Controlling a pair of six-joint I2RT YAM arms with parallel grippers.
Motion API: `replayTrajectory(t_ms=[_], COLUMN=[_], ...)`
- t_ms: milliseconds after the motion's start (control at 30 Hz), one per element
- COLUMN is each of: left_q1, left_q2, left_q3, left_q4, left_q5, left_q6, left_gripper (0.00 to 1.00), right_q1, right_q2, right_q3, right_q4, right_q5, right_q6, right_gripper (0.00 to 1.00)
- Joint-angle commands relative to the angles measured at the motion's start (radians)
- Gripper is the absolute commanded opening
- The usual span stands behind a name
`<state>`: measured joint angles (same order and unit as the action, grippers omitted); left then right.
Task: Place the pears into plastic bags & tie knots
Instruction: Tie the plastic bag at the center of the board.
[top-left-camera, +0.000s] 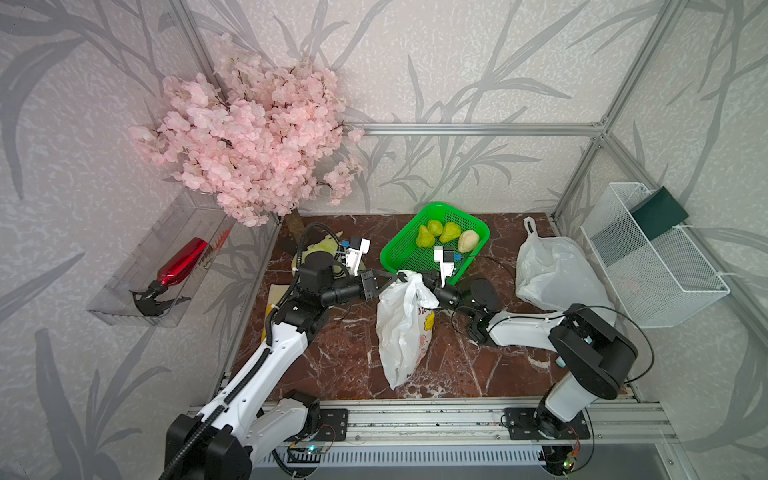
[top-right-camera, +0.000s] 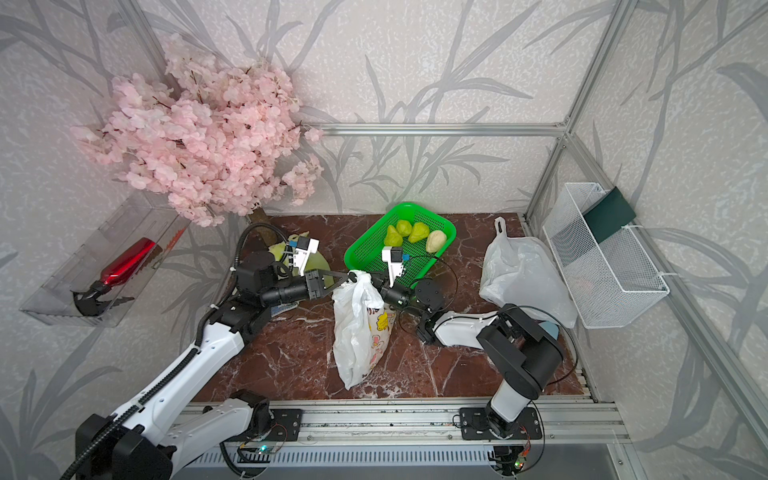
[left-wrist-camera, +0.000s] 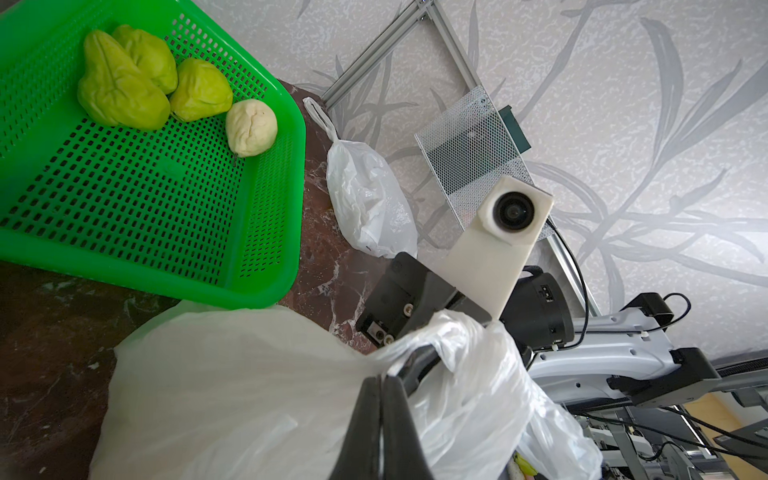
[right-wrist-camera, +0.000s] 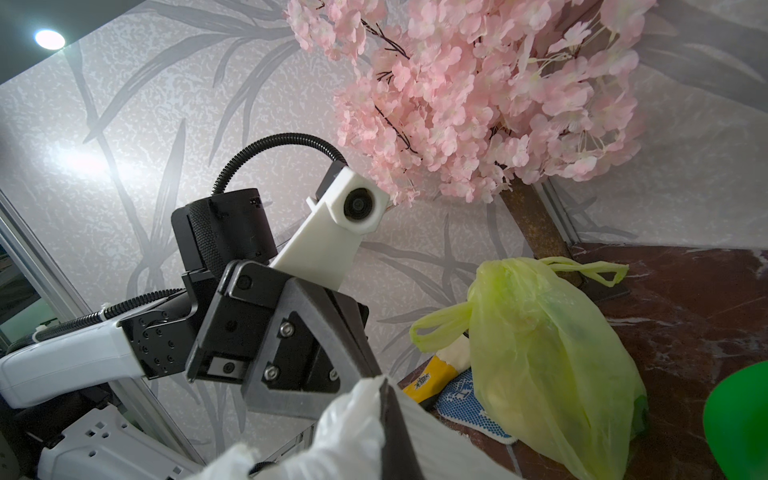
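Note:
A white plastic bag (top-left-camera: 401, 332) with cartoon print hangs mid-table, held up by its top. My left gripper (top-left-camera: 395, 281) is shut on that top film, seen in the left wrist view (left-wrist-camera: 380, 376). My right gripper (top-left-camera: 420, 277) meets it from the other side, shut on the same bag's top (right-wrist-camera: 384, 382). Three green pears (top-left-camera: 435, 232) and a cream one (top-left-camera: 468, 241) lie in the green basket (top-left-camera: 409, 259). A second white bag (top-left-camera: 555, 276) lies at right, its handles drawn into a tied loop (top-left-camera: 530, 226). A yellow-green bag (right-wrist-camera: 552, 353) sits behind my left arm.
A pink blossom tree (top-left-camera: 249, 137) stands in the back left corner. On the right wall hangs a white mesh rack (top-left-camera: 652, 257); a clear shelf with a red spray bottle (top-left-camera: 183, 262) is on the left wall. A dotted glove (right-wrist-camera: 465, 399) lies by the yellow-green bag.

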<state>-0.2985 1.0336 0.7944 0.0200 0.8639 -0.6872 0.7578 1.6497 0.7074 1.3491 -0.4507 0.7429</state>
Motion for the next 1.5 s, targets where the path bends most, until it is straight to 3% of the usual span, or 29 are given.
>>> replayTrajectory(t_ms=[0, 100, 167, 233, 367, 533, 633, 767, 933, 1100, 1167, 1233, 1333, 1467], left_q1=[0.021, 0.038, 0.043, 0.045, 0.047, 0.048, 0.047, 0.047, 0.046, 0.047, 0.047, 0.047, 0.054, 0.117], left_q2=[-0.016, -0.009, -0.001, 0.007, 0.021, 0.025, 0.022, 0.010, 0.012, 0.019, 0.019, 0.011, -0.006, -0.008], left_q3=[0.002, 0.023, 0.041, 0.059, 0.099, 0.116, 0.115, 0.111, 0.114, 0.115, 0.119, 0.130, 0.163, 0.194], left_q4=[-0.057, -0.112, -0.133, -0.148, -0.187, -0.179, -0.168, -0.152, -0.139, -0.140, -0.148, -0.181, -0.298, -0.449], left_q5=[-0.034, -0.086, -0.115, -0.134, -0.151, -0.145, -0.138, -0.132, -0.115, -0.103, -0.103, -0.112, -0.190, -0.287], left_q6=[0.052, 0.084, 0.102, 0.112, 0.142, 0.146, 0.145, 0.144, 0.136, 0.141, 0.145, 0.165, 0.228, 0.295], left_gripper=[0.00, 0.00, 0.00, 0.00, 0.00, 0.00, 0.00, 0.00, 0.00, 0.00, 0.00, 0.00, 0.00, 0.00], right_q1=[-0.027, -0.079, -0.106, -0.110, -0.104, -0.067, 0.003, 0.080, 0.114, 0.115, 0.115, 0.101, 0.040, -0.058], right_q2=[-0.062, -0.146, -0.249, -0.375, -0.536, -0.532, -0.455, -0.368, -0.305, -0.285, -0.285, -0.284, -0.307, -0.360], right_q3=[-0.020, -0.080, -0.096, -0.065, 0.149, 0.379, 0.523, 0.630, 0.687, 0.693, 0.692, 0.682, 0.639, 0.524], right_q4=[0.002, -0.138, -0.354, -0.699, -1.404, -1.741, -1.899, -1.987, -1.984, -1.945, -1.926, -1.914, -1.907, -1.931], right_q5=[0.025, 0.024, 0.001, 0.001, 0.019, -0.033, 0.010, 0.114, 0.149, 0.155, 0.154, 0.148, 0.118, 0.121], right_q6=[0.028, 0.082, 0.089, 0.046, -0.099, -0.148, -0.212, -0.290, -0.320, -0.313, -0.302, -0.280, -0.235, -0.227], right_gripper=[0.20, 0.28, 0.31, 0.33, 0.39, 0.54, 0.56, 0.56, 0.56, 0.49, 0.38, 0.21, 0.03, 0.00])
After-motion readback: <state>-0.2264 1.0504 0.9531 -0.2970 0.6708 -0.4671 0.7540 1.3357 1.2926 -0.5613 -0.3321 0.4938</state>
